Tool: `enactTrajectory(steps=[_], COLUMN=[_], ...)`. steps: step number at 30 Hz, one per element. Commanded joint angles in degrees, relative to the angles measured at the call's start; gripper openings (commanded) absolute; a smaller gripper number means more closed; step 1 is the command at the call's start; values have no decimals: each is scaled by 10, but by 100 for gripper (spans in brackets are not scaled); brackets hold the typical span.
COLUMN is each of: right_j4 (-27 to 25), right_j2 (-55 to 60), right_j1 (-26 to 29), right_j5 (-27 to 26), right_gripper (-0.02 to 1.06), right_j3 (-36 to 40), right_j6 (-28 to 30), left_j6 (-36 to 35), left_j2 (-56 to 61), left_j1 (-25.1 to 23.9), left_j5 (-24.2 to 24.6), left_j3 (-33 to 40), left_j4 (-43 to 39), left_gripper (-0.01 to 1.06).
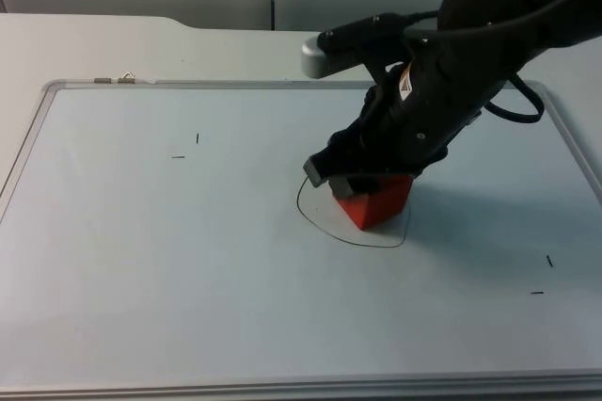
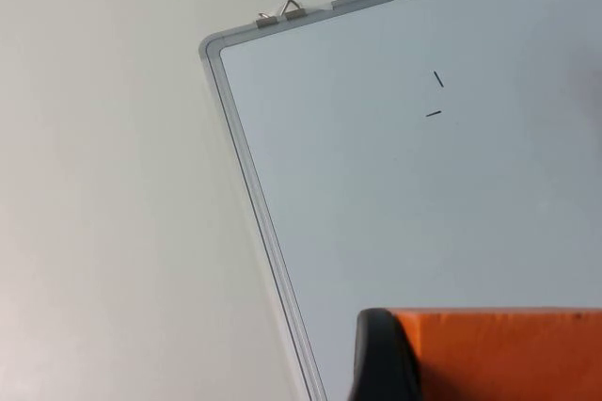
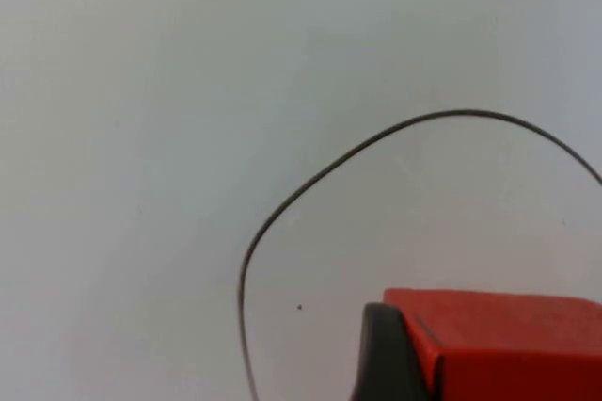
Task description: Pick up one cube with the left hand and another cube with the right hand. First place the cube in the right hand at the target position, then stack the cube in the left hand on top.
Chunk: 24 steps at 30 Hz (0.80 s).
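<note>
One red cube (image 1: pixel 376 203) sits clamped in the right gripper (image 1: pixel 362 189) at the centre of the top view, inside the drawn black outline (image 1: pixel 315 220) on the whiteboard (image 1: pixel 141 260). Left wrist view: the left gripper (image 2: pixel 442 363) is clamped on an orange cube (image 2: pixel 508 354) above the whiteboard's corner. Right wrist view: the red cube lies within the outline.

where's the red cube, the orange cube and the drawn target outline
red cube (image 1: pixel 374 205), top view, front face, under the right gripper.
orange cube (image 2: pixel 508 354), left wrist view, its face beside the fingertip.
drawn target outline (image 3: pixel 310 184), right wrist view, on the curved black line.
</note>
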State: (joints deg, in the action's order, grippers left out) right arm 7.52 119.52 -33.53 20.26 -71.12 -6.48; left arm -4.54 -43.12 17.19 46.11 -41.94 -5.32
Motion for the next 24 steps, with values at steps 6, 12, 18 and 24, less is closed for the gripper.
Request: enactTrajectory(steps=[6,12,18,24], right_j4=[2,2,2,2], right_j2=[2,1,1,1], right_j1=[-2,-2,-2,-2], right_j5=[-11,-11,-13,-31], right_gripper=[0,0,19,59], right_j3=[-5,-5,-5,-5], right_j6=[-2,-1,-1,-1], left_j6=[1,1,1,1], left_j2=[4,4,4,4], left_j1=[2,2,2,2], left_j5=[-12,-12,-12,-12], left_j3=[1,1,1,1], left_j4=[1,1,1,1], left_gripper=[3,3,3,3])
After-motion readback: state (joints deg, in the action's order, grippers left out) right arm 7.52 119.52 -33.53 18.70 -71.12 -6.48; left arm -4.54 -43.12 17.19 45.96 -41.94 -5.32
